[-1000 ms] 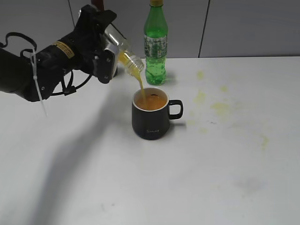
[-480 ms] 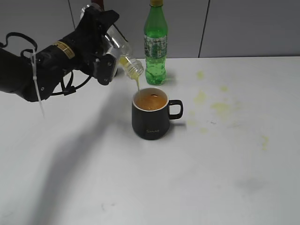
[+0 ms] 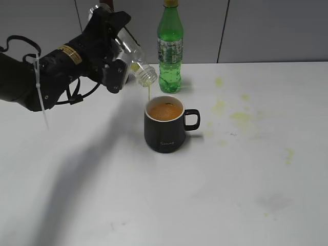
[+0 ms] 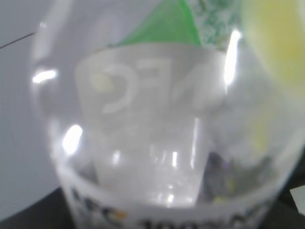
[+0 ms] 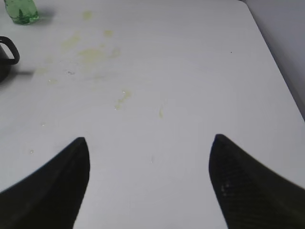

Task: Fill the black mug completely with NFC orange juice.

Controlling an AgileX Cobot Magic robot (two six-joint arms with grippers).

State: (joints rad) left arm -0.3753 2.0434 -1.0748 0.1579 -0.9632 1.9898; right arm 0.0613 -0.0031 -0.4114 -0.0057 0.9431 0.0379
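Observation:
The black mug [image 3: 164,130] stands mid-table, handle to the right, full of orange juice nearly to the rim. My left gripper [image 3: 114,54] is shut on the small clear NFC juice bottle [image 3: 136,59], tipped mouth-down above the mug's left rim. A thin trickle falls from the mouth into the mug. The bottle looks almost drained. It fills the left wrist view [image 4: 152,143], blurred, its label at the bottom. My right gripper [image 5: 150,157] is open and empty over bare table; the mug's handle [image 5: 8,50] shows at that view's left edge.
A taller green plastic bottle [image 3: 170,48] stands just behind the mug, close to the tipped bottle's mouth; its base also shows in the right wrist view [image 5: 21,12]. Yellowish juice stains [image 3: 241,117] mark the white table right of the mug. A grey wall runs behind.
The stream from the bottle has thinned from a thick pour to a trickle. The juice in the mug has risen. The bottle has tipped slightly steeper and emptied.

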